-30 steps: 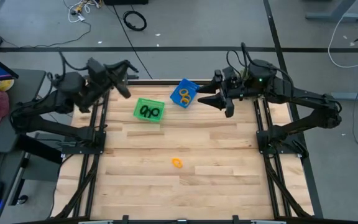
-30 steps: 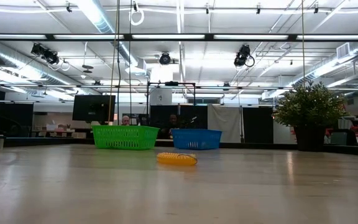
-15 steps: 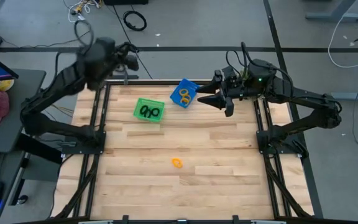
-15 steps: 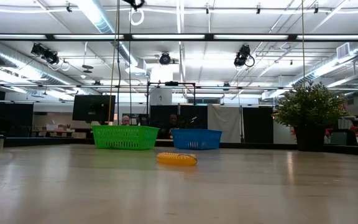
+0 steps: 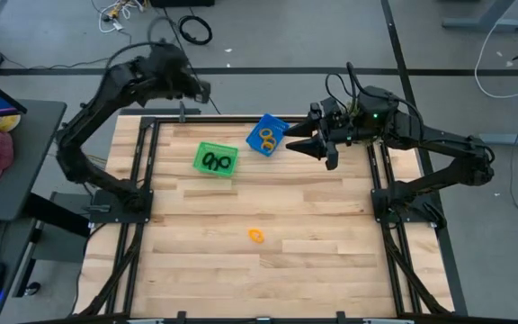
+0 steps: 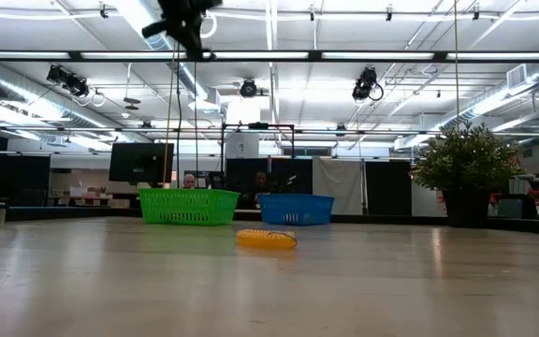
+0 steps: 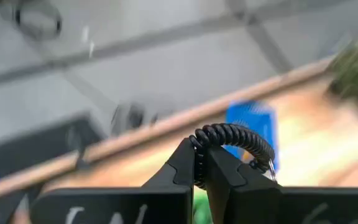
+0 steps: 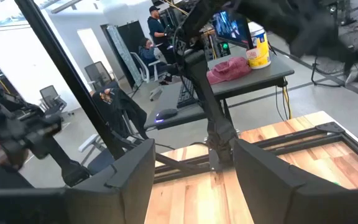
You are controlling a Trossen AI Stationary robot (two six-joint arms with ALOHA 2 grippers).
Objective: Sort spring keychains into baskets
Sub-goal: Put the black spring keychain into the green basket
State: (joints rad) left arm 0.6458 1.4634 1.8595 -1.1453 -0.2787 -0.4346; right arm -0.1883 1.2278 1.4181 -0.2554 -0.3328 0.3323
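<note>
Above the table's far left corner, my left gripper (image 5: 200,90) is pinched shut on a small black coiled spring keychain (image 7: 234,140); the left wrist view shows the coil clamped between the dark fingers and arching out to one side of them. That gripper sits high, at the top of the low view. The bright green square plastic basket (image 5: 199,151) lies on the near side of it and slightly toward the table's middle, with black rings already inside. As I judge it, carrying this ring to that basket means coming forward over the table's far rail and down, a short path with nothing standing in it.

My right gripper (image 5: 296,144) waits high above the table, to the right of the bright blue square plastic basket (image 5: 274,123), its fingers spread wide with nothing between them. The blue basket sits askew, a corner pointing at the far edge, and holds orange rings.

One small orange coiled spring keychain (image 5: 255,236) lies loose on the pale wooden table (image 5: 313,270) near its middle, well apart from both baskets, flat, its long side running across the low view. Bare wood surrounds it. It looks nearer to the right gripper than the left; since the right is empty and closer to the blue basket, I would send that one.
</note>
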